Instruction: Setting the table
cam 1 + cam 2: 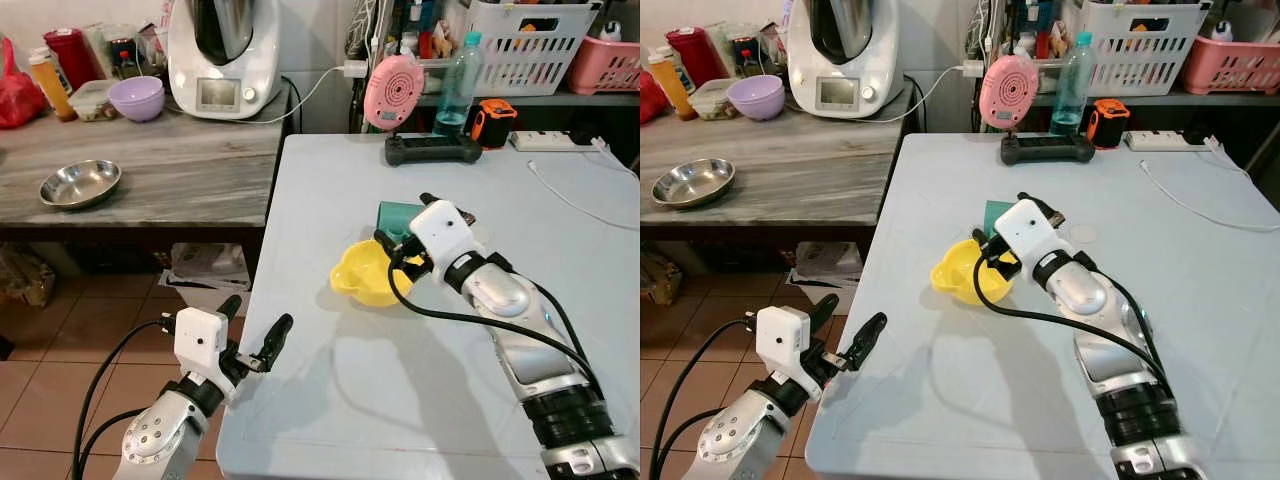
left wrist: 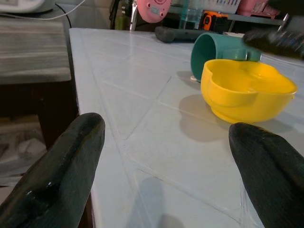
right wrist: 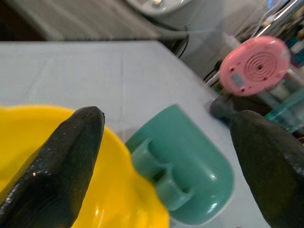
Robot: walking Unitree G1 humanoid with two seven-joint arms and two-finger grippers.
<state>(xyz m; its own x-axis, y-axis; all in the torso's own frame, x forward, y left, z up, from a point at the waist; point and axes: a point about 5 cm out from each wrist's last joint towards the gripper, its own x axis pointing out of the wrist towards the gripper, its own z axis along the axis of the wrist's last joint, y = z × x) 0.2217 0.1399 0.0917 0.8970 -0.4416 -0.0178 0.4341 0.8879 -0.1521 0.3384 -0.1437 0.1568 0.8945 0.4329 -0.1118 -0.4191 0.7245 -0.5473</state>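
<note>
Yellow bowl (image 1: 368, 272) is sitting mid-table beside a toppled teal cup (image 3: 190, 166), nearer the table's (image 1: 340, 420) left edge. Right gripper (image 1: 402, 242) is hovering over both, fingers apart (left gripper (image 1: 255, 335) idling open at the edge). Closing carelessly risks shoving the bowl.

Both arms are silver metal with black ribbed joints and looping black cables. Each wrist carries a boxy white plastic housing. The left end effector (image 1: 258, 336) and right end effector (image 1: 400, 232) have long, matte black fingers.
</note>
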